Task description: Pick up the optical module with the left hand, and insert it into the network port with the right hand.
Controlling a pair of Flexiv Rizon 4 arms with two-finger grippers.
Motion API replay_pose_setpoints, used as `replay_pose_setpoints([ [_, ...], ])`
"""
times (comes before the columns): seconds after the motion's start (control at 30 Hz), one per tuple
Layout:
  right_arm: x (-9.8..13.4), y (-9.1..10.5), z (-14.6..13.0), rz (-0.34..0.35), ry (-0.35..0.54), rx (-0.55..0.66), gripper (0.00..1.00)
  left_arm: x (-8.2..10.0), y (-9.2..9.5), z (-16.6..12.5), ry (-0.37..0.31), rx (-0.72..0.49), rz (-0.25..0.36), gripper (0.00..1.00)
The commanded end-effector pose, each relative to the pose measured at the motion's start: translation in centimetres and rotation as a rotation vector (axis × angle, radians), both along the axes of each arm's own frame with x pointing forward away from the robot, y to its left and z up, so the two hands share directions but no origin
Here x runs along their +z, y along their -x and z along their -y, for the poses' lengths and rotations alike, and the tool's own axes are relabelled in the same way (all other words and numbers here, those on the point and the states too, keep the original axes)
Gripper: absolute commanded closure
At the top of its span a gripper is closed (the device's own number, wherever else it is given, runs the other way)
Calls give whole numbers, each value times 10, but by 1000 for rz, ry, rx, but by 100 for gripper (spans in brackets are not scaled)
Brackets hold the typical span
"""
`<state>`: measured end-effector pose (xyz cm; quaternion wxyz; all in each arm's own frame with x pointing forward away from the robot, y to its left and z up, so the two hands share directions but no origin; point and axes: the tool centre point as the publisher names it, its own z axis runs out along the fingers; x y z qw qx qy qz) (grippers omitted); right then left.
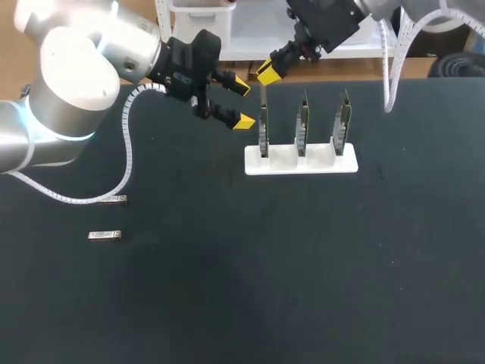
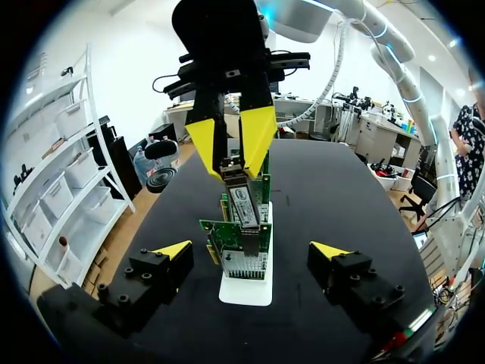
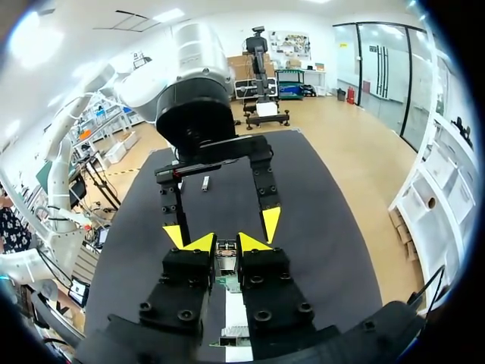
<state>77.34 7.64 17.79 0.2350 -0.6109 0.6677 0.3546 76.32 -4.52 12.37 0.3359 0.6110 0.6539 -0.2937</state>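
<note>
My right gripper hangs over the leftmost network card and is shut on a silver optical module. The module's lower end sits at the port on that card's top edge. In the right wrist view the right gripper has its yellow tips close together, and the module is mostly hidden between them. My left gripper hovers open just left of that card with nothing in it. In its own view the left gripper has its fingers either side of the card, apart from it.
A white holder carries three upright cards in a row at the back middle. Two spare modules lie at the left, one nearer the front and one by the left arm's cable.
</note>
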Motion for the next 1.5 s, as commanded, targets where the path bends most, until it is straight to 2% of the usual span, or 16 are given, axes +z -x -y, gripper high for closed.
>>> replay_pose_setpoints([
  [0.03, -1, 1, -1, 0, 4, -1, 100, 0, -1, 0, -1, -1, 0, 0],
  [0.8, -3, 3, -1, 35, 65, -3, 100, 0, -1, 0, -1, -1, 0, 0],
  [1.5, -13, 4, 2, 46, 78, -34, 100, 0, -1, 0, -1, -1, 0, 0],
])
